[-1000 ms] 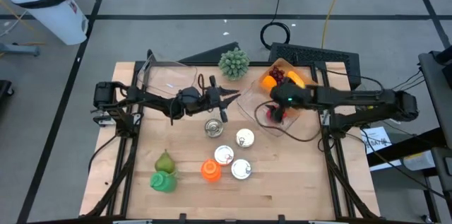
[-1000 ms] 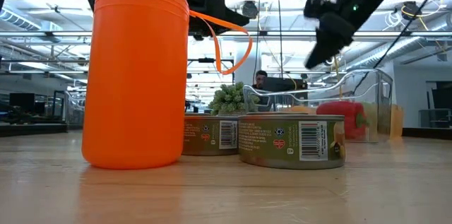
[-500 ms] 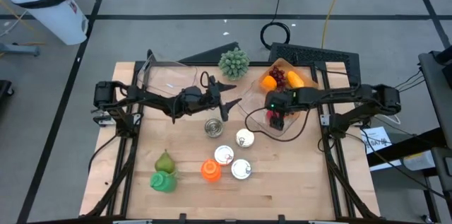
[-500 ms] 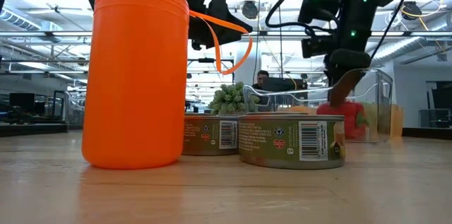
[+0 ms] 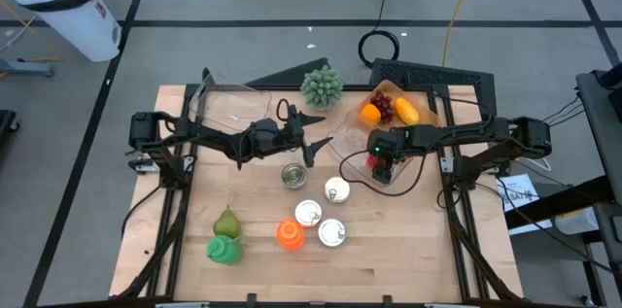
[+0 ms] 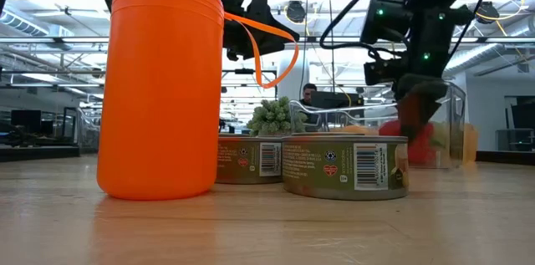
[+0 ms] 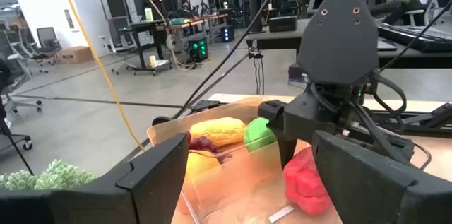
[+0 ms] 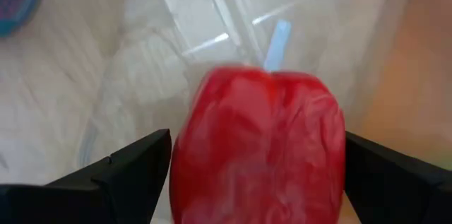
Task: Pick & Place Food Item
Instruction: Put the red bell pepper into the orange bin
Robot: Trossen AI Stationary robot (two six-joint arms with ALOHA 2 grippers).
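Right pincer (image 8: 258,174) over red pepper (image 8: 260,143), fingers spread, nothing gripped yet.
We see the red pepper lying in the clear container (image 5: 355,143) on the counter (image 5: 389,250), right side, near the fruit box (image 5: 389,109). The right pincer's fingers stand wide on either side of the pepper, not touching it as far as we can tell. To do this well, we'd centre the pepper between the fingers, go low enough to grip its widest part, keep off the container wall, then close gently and lift straight up. The left pincer (image 5: 309,138) hangs open and empty above the counter near the cans (image 5: 321,216).
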